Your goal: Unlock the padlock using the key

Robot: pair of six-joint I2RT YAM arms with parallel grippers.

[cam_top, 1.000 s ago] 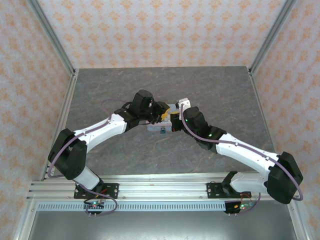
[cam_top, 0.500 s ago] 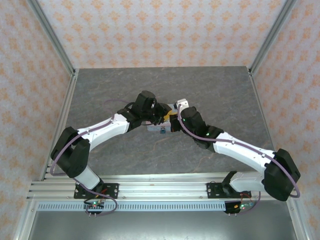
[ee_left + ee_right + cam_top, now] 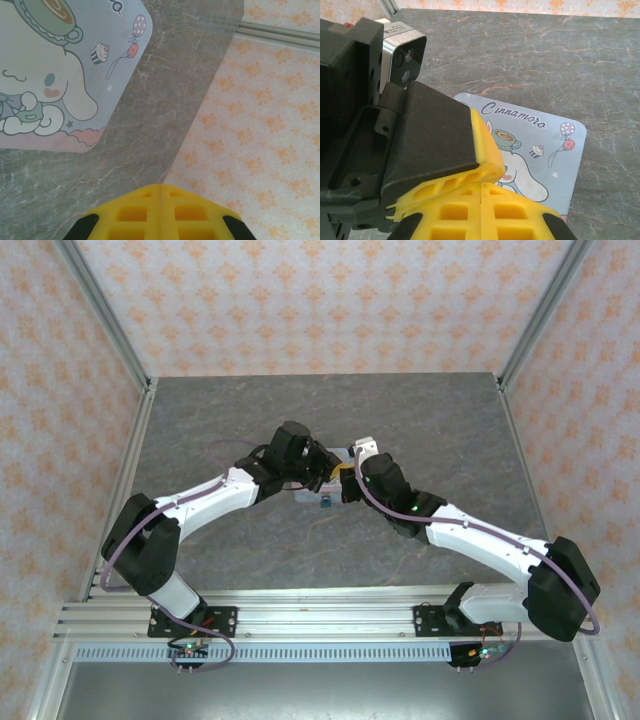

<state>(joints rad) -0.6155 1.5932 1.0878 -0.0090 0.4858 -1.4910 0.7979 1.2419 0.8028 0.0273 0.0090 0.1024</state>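
While both arms bend inward from their bases and meet over the middle of the counter, the left arm and right arm hold their wrists nose to nose above the cartoon tin. The left fingers are pressed together. The right fingers are too, touching a left fingertip. The padlock hangs on the tin's near side. Since a second ago the left fingers have closed, and the padlock has stayed put.
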